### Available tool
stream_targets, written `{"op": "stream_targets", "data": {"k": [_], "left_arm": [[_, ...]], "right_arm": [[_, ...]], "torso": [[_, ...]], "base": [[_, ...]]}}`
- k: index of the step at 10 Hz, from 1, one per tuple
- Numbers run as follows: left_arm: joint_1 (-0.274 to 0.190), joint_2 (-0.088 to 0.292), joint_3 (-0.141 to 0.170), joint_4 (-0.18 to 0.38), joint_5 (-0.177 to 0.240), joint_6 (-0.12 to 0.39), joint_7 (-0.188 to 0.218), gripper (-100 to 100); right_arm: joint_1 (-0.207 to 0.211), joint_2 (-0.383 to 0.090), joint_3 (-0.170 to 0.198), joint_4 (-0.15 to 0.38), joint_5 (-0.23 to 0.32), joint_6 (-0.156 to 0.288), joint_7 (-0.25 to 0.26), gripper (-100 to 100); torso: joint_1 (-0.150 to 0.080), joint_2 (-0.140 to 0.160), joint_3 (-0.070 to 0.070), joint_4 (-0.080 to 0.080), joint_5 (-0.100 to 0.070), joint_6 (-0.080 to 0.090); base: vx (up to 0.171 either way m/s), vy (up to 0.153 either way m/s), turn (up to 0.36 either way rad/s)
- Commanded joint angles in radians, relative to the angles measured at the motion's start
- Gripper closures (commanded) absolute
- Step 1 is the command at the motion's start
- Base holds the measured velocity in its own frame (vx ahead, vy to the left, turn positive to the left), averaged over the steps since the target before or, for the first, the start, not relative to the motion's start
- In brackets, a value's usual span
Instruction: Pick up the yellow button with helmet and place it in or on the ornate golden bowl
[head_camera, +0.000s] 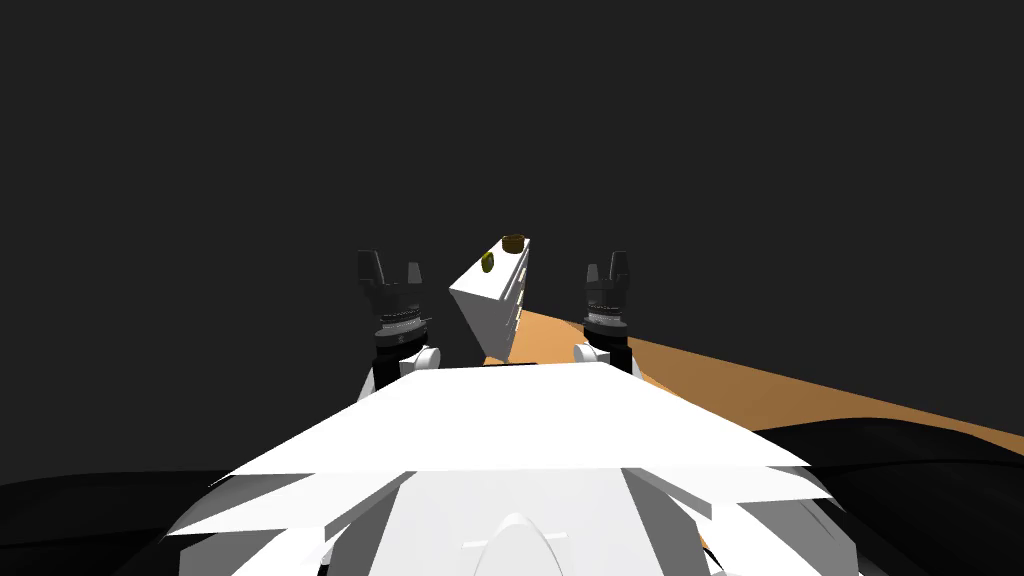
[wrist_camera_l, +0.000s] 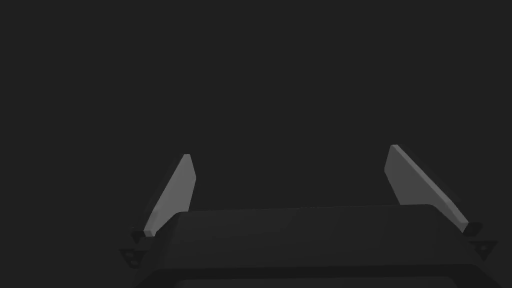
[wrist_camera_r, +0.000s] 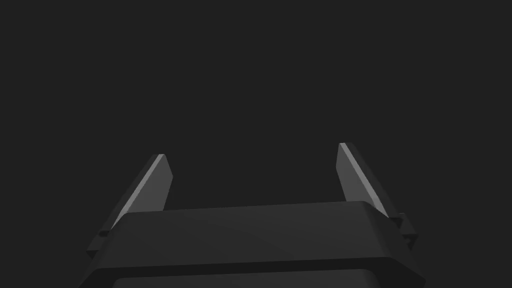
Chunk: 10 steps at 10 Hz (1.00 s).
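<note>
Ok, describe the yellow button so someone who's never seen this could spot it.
Ahead stands a white chest of drawers on the orange floor. Two small things sit on its top. The yellow button is the small yellow-green disc nearer me; the other, farther back, is a brownish-gold bowl.

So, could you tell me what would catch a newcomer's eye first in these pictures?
A white chest of drawers stands out ahead against dim grey surroundings, with a small yellow button and a golden-brown bowl apart on its top. An orange strip of floor runs from its foot to the right. The left gripper and right gripper flank it, both open and empty.
</note>
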<state>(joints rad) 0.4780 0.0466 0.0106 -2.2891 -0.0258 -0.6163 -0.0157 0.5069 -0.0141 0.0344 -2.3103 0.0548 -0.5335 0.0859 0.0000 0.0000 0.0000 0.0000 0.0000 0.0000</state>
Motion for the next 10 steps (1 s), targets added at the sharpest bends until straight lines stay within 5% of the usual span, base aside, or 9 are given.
{"op": "stream_targets", "data": {"k": [1, 10], "left_arm": [[0.008, 0.038, 0.010, 0.009, -0.013, 0.012, 0.004, -100], [0.051, 0.233, 0.100, 0.089, -0.113, 0.106, 0.000, -100]], "right_arm": [[0.000, 0.000, 0.000, 0.000, 0.000, 0.000, 0.000, 0], [0.000, 0.000, 0.000, 0.000, 0.000, 0.000, 0.000, 0]], "torso": [[0.000, 0.000, 0.000, 0.000, 0.000, 0.000], [-0.005, 0.003, 0.002, 0.001, -0.001, 0.000]], "base": [[-0.048, -0.041, -0.023], [-0.058, -0.084, -0.043]]}}
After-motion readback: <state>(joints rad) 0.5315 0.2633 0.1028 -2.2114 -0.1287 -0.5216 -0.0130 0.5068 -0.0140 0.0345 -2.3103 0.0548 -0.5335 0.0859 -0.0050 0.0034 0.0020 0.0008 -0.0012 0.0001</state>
